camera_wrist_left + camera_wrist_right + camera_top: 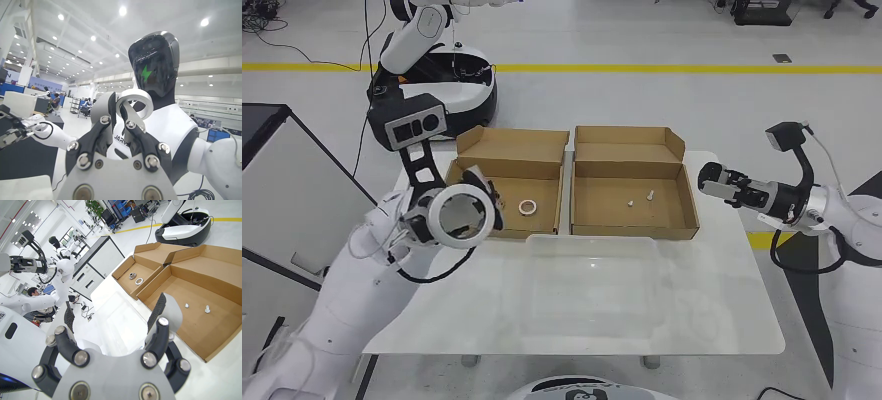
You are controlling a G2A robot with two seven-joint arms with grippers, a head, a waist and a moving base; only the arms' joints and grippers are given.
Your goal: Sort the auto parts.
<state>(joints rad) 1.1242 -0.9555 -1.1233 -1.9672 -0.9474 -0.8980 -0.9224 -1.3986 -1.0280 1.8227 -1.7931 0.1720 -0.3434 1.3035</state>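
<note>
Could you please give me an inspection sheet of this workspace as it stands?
Surface: white table with left box, right box (both cardboard) and clear tray.
Job's things: small ring and flange in left box; two bolts in right box.
Clutter: nothing seen.
Grippers: left gripper shut on a large ring; right gripper open, empty.
Cables: black cable by the left wrist.
Surroundings: another robot's base beyond the boxes.

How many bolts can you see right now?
2. Both lie apart on the floor of the right cardboard box: one bolt and a second bolt. The left gripper, holding a ring, covers part of the left box, so more may hide there.
</note>
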